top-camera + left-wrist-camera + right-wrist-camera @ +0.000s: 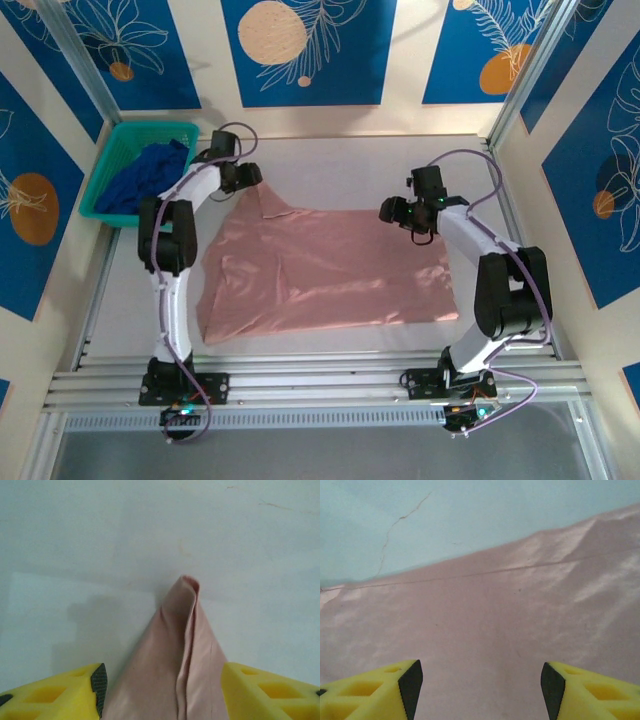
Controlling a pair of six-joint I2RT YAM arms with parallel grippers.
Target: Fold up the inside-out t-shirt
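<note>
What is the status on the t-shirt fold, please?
Left gripper open, straddling a pointed corner of the t-shirt. Right gripper open over its far edge. Shirt lies spread out, largely flat. Blue garment in the basket, out of the way.

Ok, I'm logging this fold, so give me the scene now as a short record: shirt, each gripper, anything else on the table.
shirt: pink t-shirt spread out on the white table, wrinkled
left: left gripper open at the shirt's far left corner, a peaked fold of cloth between its jaws
right: right gripper open over the shirt's far right edge, nothing between its jaws
other: dark blue garment in a teal basket, far left
</note>
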